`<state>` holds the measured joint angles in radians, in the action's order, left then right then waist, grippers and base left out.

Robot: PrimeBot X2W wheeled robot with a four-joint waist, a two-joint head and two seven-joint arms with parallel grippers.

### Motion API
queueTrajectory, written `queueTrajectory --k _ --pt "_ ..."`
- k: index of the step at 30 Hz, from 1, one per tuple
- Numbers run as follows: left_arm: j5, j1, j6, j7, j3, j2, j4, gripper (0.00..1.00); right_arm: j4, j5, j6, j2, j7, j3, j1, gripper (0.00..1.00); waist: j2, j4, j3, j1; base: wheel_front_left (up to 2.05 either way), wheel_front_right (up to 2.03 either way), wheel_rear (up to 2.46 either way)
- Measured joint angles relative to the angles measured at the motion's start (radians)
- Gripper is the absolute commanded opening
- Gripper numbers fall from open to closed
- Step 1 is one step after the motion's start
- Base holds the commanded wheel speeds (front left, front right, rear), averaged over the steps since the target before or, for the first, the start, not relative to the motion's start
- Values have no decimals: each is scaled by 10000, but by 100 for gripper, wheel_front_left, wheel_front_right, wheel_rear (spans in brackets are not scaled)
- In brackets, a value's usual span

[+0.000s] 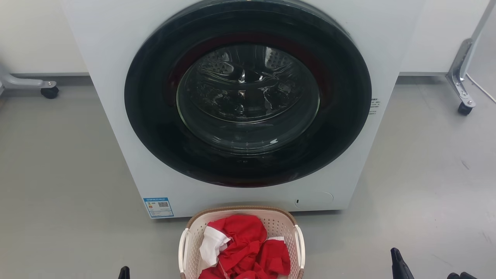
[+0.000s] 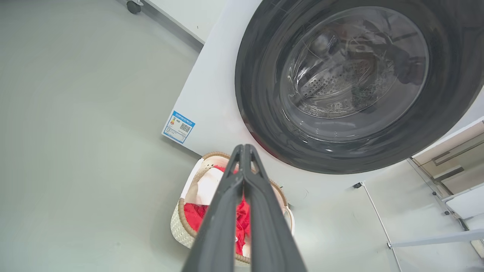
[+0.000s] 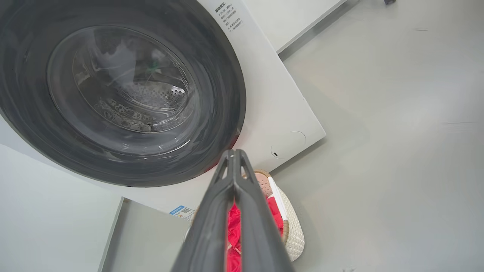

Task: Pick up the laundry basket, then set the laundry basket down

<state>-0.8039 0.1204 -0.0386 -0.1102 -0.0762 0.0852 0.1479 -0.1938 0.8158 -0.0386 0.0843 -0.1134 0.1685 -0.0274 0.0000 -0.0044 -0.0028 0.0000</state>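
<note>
The laundry basket [image 1: 279, 226] sits on the grey floor [image 1: 58, 174] just in front of the washing machine [image 1: 248, 116], below its round dark door, which is shut. Red clothes [image 1: 248, 244] and a white cloth [image 1: 211, 244] lie heaped inside it. The left gripper [image 2: 244, 149] hangs to the basket's left and the right gripper [image 3: 234, 153] to its right, both apart from it. Each one's fingers are pressed together tip to tip, grasping nothing. A blue label [image 1: 158, 207] marks the machine's lower left corner.
</note>
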Motion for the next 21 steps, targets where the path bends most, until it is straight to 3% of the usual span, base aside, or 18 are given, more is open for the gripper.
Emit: queueTrajectory --k 21 --pt "-2527 -594 491 736 514 -159 456 0 -351 2499 493 -119 779 -966 343 0 0 14 14 0 0 0 0"
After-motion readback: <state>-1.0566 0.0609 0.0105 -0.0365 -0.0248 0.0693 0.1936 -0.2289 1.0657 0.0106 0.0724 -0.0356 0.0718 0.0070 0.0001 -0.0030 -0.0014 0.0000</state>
